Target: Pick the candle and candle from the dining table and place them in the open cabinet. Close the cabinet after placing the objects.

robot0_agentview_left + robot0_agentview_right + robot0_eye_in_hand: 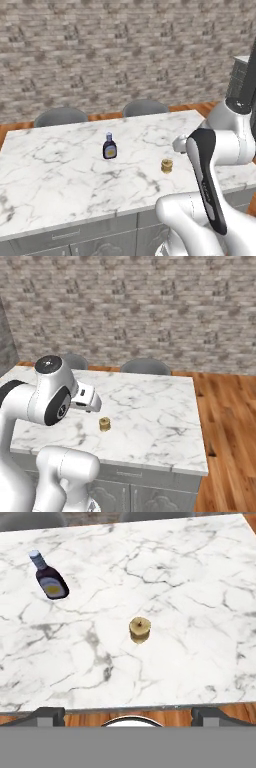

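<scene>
A squat tan-gold candle (167, 165) (104, 424) (140, 629) stands upright on the white marble dining table (50, 165) (160, 421) (200, 587), toward its near right part. My gripper (129, 714) hovers above the table's near edge, short of the candle, open with nothing between its fingers. The two dark fingertips (50, 714) stand far apart at the bottom of the hand view. The cabinet is in view.
A dark blue labelled bottle (109, 146) (50, 582) stands on the table, left of the candle and farther back. Two grey chairs (60, 116) (145, 107) sit behind the table before a brick wall. Wooden floor (230, 421) lies to the table's right.
</scene>
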Tool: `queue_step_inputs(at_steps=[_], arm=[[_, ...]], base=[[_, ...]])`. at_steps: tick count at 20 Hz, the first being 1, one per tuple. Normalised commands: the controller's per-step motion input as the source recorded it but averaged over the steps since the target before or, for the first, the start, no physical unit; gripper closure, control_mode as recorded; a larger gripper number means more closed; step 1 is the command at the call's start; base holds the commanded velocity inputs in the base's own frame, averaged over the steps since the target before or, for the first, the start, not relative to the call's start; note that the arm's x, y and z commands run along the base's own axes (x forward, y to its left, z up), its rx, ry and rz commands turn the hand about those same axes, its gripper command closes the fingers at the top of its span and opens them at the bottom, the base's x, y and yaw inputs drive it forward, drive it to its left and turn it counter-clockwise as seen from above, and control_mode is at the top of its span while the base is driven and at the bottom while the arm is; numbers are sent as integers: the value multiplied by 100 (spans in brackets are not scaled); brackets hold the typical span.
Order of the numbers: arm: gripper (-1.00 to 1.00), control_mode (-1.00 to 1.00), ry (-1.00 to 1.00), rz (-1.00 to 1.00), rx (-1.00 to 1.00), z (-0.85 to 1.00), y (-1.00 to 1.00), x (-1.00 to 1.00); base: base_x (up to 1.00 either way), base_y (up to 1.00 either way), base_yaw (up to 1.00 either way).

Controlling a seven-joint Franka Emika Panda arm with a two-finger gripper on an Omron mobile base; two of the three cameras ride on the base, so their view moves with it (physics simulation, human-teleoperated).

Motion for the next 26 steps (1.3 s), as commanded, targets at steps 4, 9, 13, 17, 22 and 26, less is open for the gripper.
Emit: queue_step_inputs(at_steps=[4,9,13,17,22,26], arm=[[-100,-100,-3,4,0,-11,0,0],[-100,-100,-1,0,-3,-2,0,1],[-100,-100,0,0,-3,-10,-2,0],[-100,-100,0,0,0,-12,-6,10],[-100,-100,2,0,0,-12,-2,27],[-100,-100,2,0,0,-14,-1,28]], base=[[0,0,0],[0,0,0],[0,0,0],[0,0,0],[0,0,0],[0,0,0]])
